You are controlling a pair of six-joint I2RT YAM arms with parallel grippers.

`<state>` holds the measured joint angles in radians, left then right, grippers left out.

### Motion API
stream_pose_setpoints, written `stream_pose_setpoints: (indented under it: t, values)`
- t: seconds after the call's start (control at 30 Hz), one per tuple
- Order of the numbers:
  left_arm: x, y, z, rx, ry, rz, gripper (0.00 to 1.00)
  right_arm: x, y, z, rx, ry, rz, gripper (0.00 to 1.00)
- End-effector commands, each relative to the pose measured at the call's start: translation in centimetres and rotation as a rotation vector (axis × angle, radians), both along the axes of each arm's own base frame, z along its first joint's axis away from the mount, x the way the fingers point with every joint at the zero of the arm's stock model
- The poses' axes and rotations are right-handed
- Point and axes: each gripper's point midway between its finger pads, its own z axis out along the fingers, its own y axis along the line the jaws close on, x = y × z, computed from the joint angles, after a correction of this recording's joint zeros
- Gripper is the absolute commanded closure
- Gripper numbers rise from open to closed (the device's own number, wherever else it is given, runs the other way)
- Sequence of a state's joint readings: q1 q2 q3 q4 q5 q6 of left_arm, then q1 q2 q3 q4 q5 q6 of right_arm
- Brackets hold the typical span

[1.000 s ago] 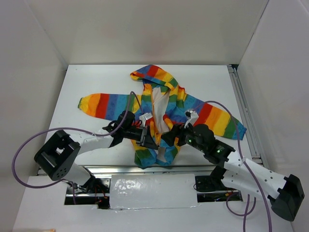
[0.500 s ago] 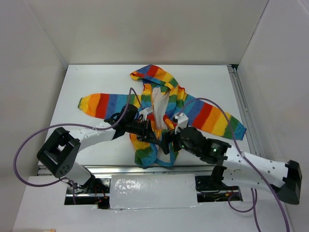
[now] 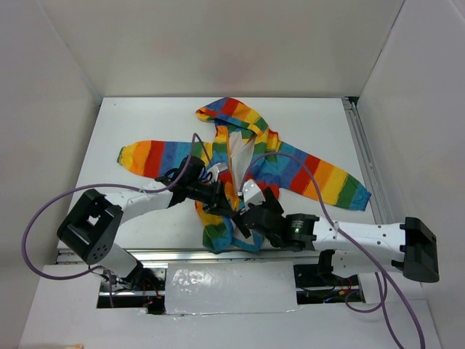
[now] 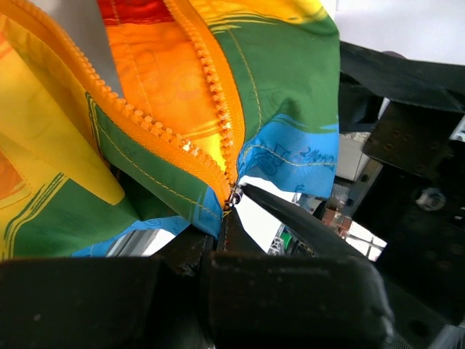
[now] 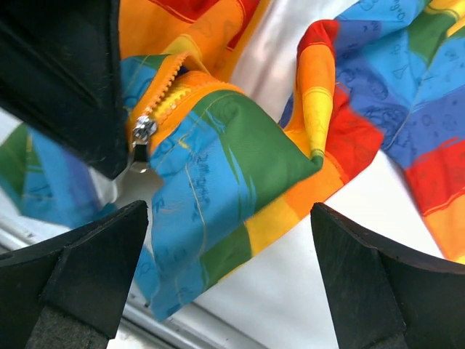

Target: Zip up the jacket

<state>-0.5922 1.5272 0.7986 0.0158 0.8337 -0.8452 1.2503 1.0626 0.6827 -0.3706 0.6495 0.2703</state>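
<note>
The rainbow-striped jacket (image 3: pixel 280 163) lies spread on the white table (image 3: pixel 145 116), hood at the far end, front open on its white lining. In the left wrist view the two orange zipper rows (image 4: pixel 218 94) meet at the metal slider (image 4: pixel 234 195) by the blue hem. My left gripper (image 4: pixel 228 212) is shut on the jacket's hem just under the slider. My right gripper (image 5: pixel 229 218) stands open, with the blue and green lower flap (image 5: pixel 218 167) between its fingers (image 5: pixel 94 276) without touching them. The slider (image 5: pixel 143 129) hangs next to the left fingers (image 5: pixel 73 80). Both grippers (image 3: pixel 227 206) (image 3: pixel 244 218) meet at the hem.
A metal rail (image 3: pixel 218 254) runs along the table's near edge, just below the hem. Another rail (image 3: pixel 363 160) borders the right side. White walls close in the table. Purple cables (image 3: pixel 43 211) loop off both arms.
My right arm has turned its wrist and dropped a little at the hem beside the left gripper, and its jaws have opened wider. The left gripper has kept its grip and hardly moved.
</note>
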Motion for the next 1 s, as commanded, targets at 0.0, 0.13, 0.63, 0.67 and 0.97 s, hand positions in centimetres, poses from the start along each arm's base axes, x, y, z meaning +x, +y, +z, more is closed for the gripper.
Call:
stream_pose_setpoints:
  t: [0.0, 0.13, 0.63, 0.67, 0.97]
  values:
    - [-0.5, -0.2, 2.1, -0.07, -0.03, -0.038, 1.0, 1.4, 1.0, 2.3, 0.021, -0.089, -0.041, 0.0]
    - [-0.5, -0.2, 2.2, -0.077, -0.025, -0.046, 1.0, 1.3, 2.4, 1.9, 0.027, -0.083, 0.008, 0.0]
    - [-0.7, -0.2, 2.0, -0.074, -0.043, -0.045, 1.0, 4.3, 0.4, 6.0, 0.198, -0.216, -0.185, 0.0]
    - [-0.6, -0.3, 1.7, -0.062, -0.037, -0.039, 1.0, 4.2, 0.8, 6.7, 0.245, -0.204, -0.167, 0.0]
    - [-1.1, -0.9, 1.4, -0.052, -0.05, -0.064, 1.0, 5.7, -0.1, 7.1, 0.366, -0.113, -0.199, 0.0]
